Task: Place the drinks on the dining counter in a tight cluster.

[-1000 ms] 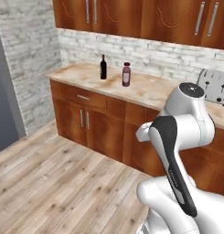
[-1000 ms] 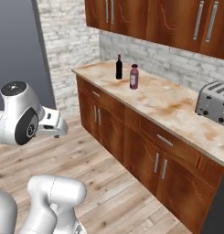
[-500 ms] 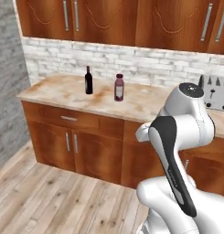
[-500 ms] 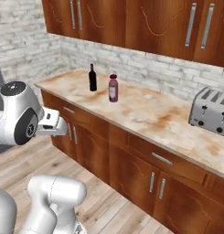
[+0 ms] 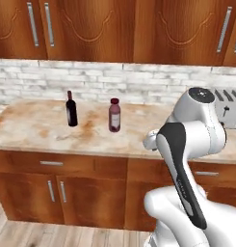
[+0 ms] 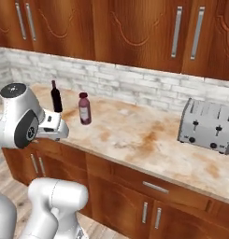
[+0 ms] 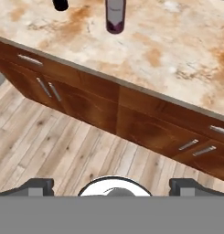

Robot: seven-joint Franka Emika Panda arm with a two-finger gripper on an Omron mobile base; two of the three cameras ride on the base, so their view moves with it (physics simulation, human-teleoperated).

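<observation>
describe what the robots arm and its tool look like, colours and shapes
The arm is glossy white with rounded, bulbous links, a dark grey round cap on the top joint and a dark band running down one link. The tool has two small, dark grey, blocky fingertips set wide apart. No cables show.

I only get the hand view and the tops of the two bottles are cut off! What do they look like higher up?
Observer: The left one is a dark wine bottle with a slim neck.
Operator: And the other one?
Observer: A wider maroon juice bottle with a maroon cap, standing apart from the wine bottle.
Operator: Is anything else on that counter?
Observer: A silver toaster sits far along the marbled counter, by the brick wall.
Operator: Is my gripper holding anything?
Observer: No, the gripper is open and empty, hanging over the wooden floor.
</observation>
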